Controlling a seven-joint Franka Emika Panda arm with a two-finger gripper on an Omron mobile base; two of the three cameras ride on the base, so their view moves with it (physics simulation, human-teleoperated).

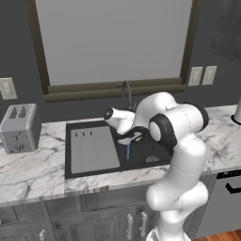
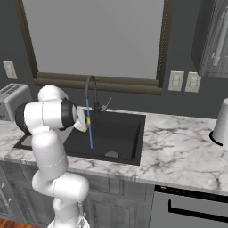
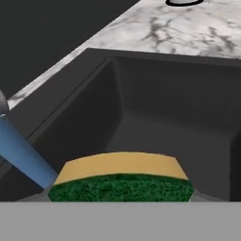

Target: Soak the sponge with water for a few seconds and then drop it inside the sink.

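The sponge (image 3: 121, 175), yellow with a green scouring face, sits between my fingertips, and my gripper (image 3: 121, 195) is shut on it above the dark sink (image 3: 164, 108). The blue water (image 3: 22, 157) stream runs past the sponge's left end and meets it there. From the right base view, a yellow bit of the sponge (image 2: 88, 120) shows at the stream of water (image 2: 90, 129) under the gooseneck faucet (image 2: 91, 87). My gripper (image 1: 132, 138) hangs over the sink (image 1: 141, 155), with the water (image 1: 128, 150) falling just below it.
A smooth grey drainboard (image 1: 92, 149) lies in the sink's left part. A silver toaster (image 1: 19, 128) stands on the marble counter (image 1: 33, 169) at left. A white container (image 2: 221, 121) stands on the counter at far right. A window is behind the faucet.
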